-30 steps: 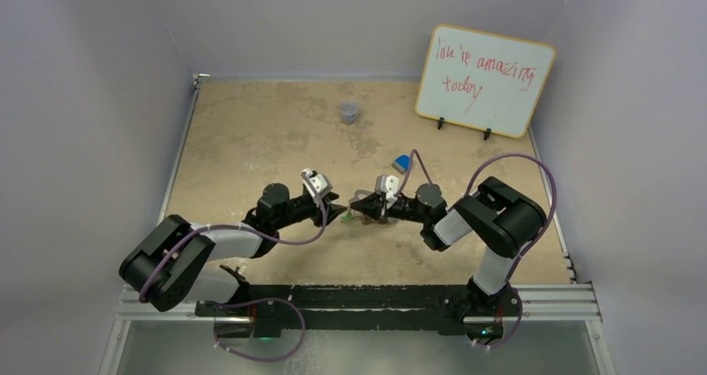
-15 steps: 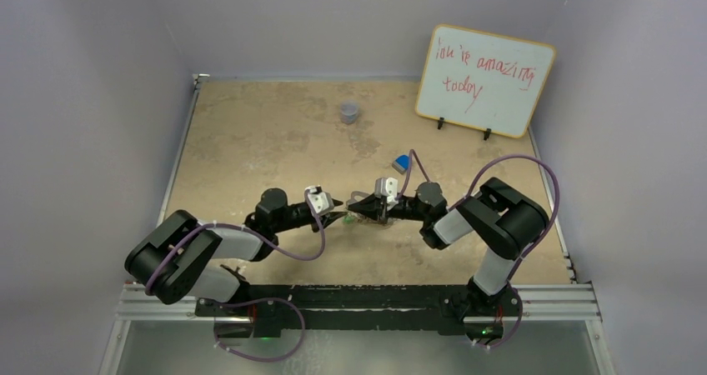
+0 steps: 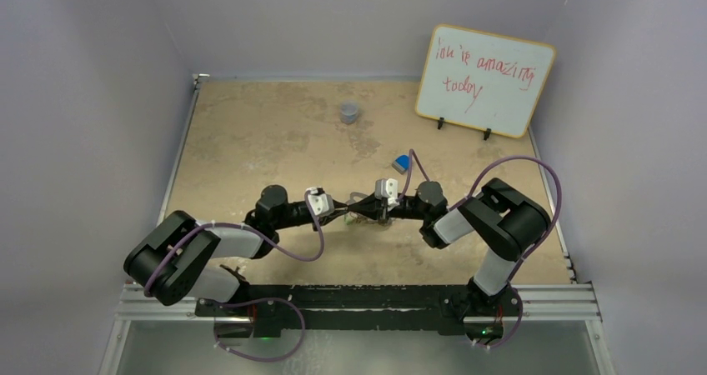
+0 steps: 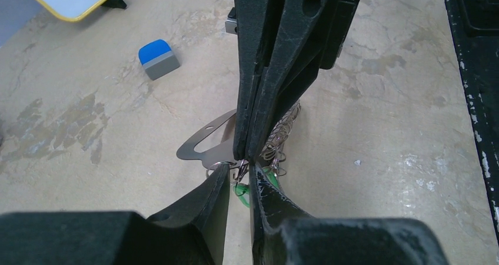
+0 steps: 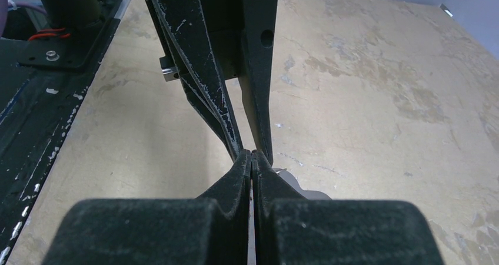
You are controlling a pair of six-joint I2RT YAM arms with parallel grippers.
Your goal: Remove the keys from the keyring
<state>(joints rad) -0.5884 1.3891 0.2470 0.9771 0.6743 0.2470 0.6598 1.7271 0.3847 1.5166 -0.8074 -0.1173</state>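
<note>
The keyring point(image 4: 203, 147), a flat silver loop, lies low over the table with a coil of thin wire rings point(image 4: 282, 136) on it. The keys show only as a green head point(image 4: 241, 189) under the loop; in the top view they are a small green speck point(image 3: 355, 219). My right gripper point(image 4: 246, 156) comes in from the side, shut on the keyring's edge; a grey sliver of the keyring point(image 5: 306, 189) shows beside its tips point(image 5: 252, 154). My left gripper point(image 4: 239, 176) is narrowly open, its fingers either side of the green key and the right gripper's tips. The two grippers meet tip to tip point(image 3: 348, 213).
A small blue and grey block point(image 3: 402, 162) lies just behind the right wrist. A grey cup point(image 3: 349, 111) stands further back. A whiteboard point(image 3: 483, 79) stands at the back right. The arm rail point(image 3: 358, 296) runs along the near edge.
My left gripper has moved only a little, still close to the right gripper's tips. The right gripper has shifted only slightly.
</note>
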